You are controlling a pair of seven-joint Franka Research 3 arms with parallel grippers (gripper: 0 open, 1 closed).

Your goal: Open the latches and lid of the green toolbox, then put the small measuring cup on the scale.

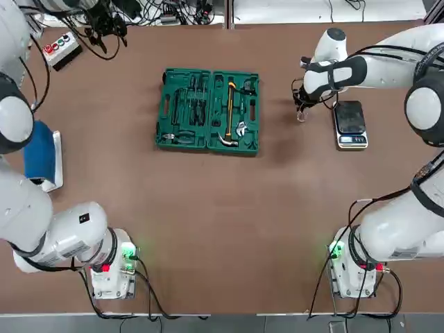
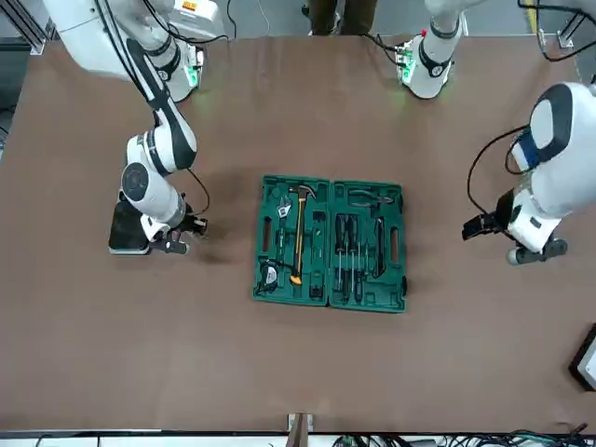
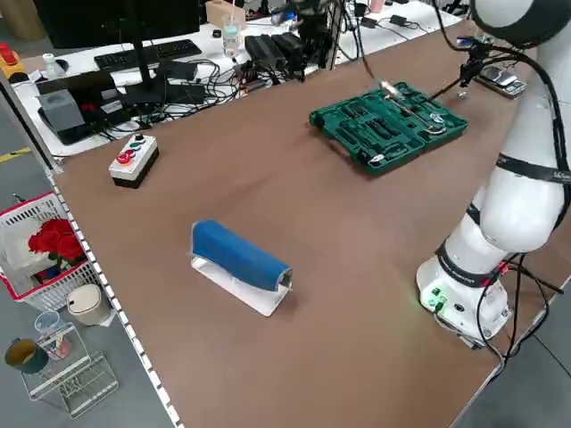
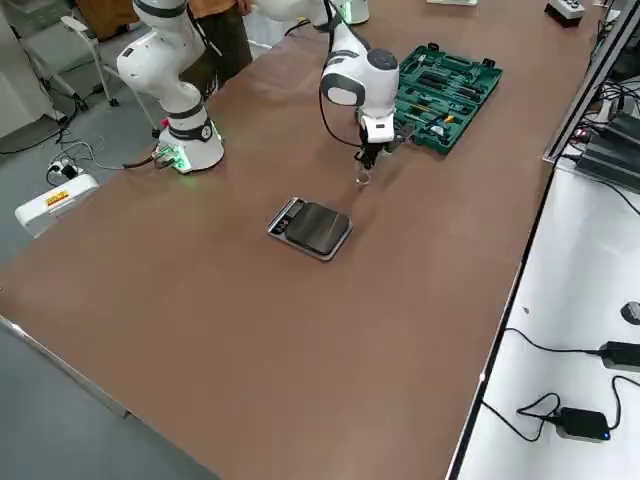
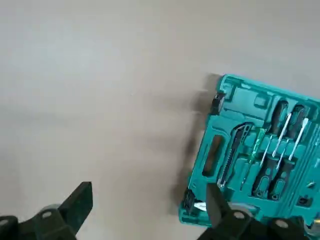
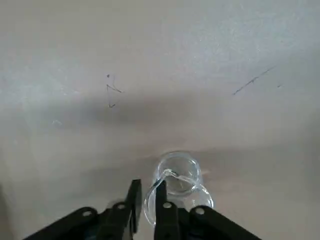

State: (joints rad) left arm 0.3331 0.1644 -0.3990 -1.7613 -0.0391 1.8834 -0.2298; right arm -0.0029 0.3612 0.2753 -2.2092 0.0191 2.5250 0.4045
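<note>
Looking across, I have the scale (image 1: pixel 352 119) at three o'clock from the opened green toolbox (image 1: pixel 207 111). Between them, my right gripper (image 6: pixel 148 184) straddles the small measuring cup's (image 6: pixel 181 175) wall, jaws slightly apart; I can't tell whether it's pinched. Beyond, toward ten o'clock, my left gripper (image 5: pixel 149 192) spreads wide.

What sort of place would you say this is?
Probably a robotics lab: two robot arms bolted to a table, a button box, and a desk with a monitor and tangled cables.
</note>
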